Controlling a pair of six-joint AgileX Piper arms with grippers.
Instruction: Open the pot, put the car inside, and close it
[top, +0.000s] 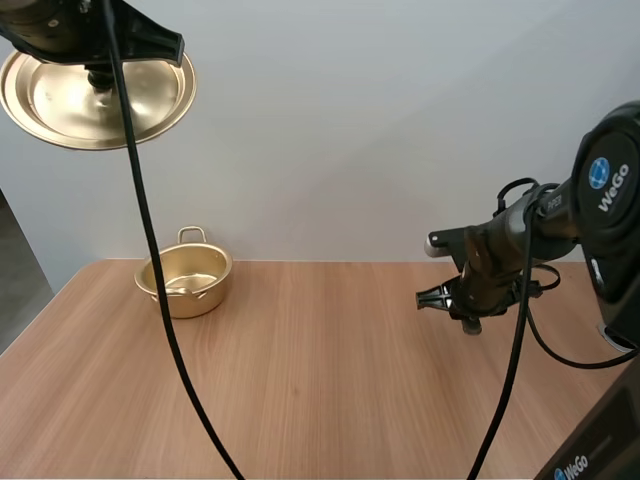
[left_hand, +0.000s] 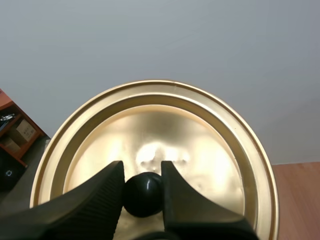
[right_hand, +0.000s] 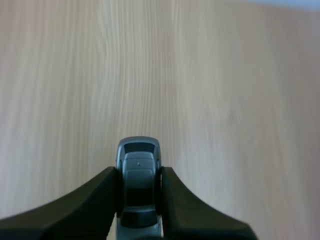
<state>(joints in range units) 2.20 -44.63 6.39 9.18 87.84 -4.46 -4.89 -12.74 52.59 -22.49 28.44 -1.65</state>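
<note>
Left wrist view: ribbed fingers (left_hand: 95, 197) pinch glossy black knob (left_hand: 143, 193) of golden lid (left_hand: 210, 130).

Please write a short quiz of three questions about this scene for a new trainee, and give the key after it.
1. True or false: the lid lies on the pot.
2. What do the right jaws hold? A) the car B) grapes C) nothing
3. Fill in: the left jaws pinch the lid by its black ____.

Key: 1. False, the lid is held high above the table, away from the open pot. 2. A. 3. knob.
</note>
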